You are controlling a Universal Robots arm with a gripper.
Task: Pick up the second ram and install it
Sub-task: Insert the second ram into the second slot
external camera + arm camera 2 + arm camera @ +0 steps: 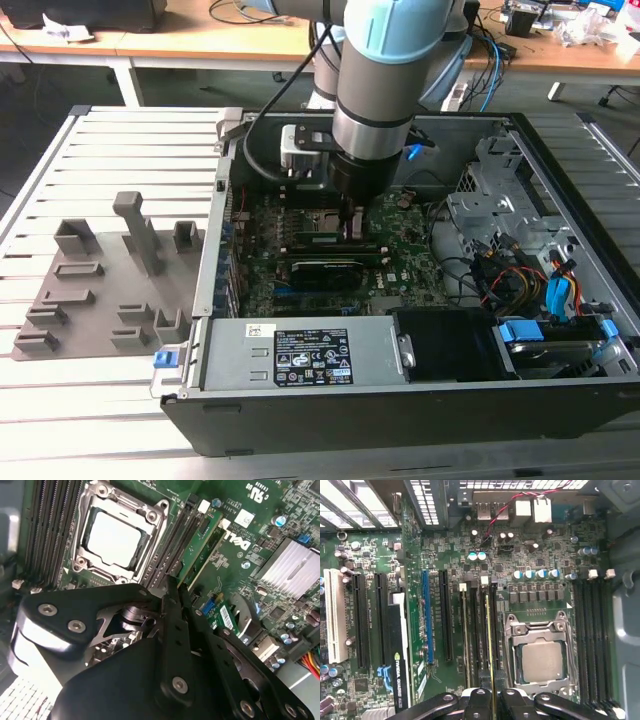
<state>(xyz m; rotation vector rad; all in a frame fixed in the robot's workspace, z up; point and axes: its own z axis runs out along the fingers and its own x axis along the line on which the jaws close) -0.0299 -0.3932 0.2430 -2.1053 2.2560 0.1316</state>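
Right now I see the open computer case (560, 170) lying on the slatted table (110, 140), with my arm (385, 90) reaching down into it over the motherboard (410, 250). On the exterior view's left sits the grey fixture (90, 290). Beside the processor socket (540, 655), the gripper (491, 700) pinches the second ram (489, 630), its fingers (172, 605) pressed together on the stick's edge as it stands in the memory slots (479, 630).
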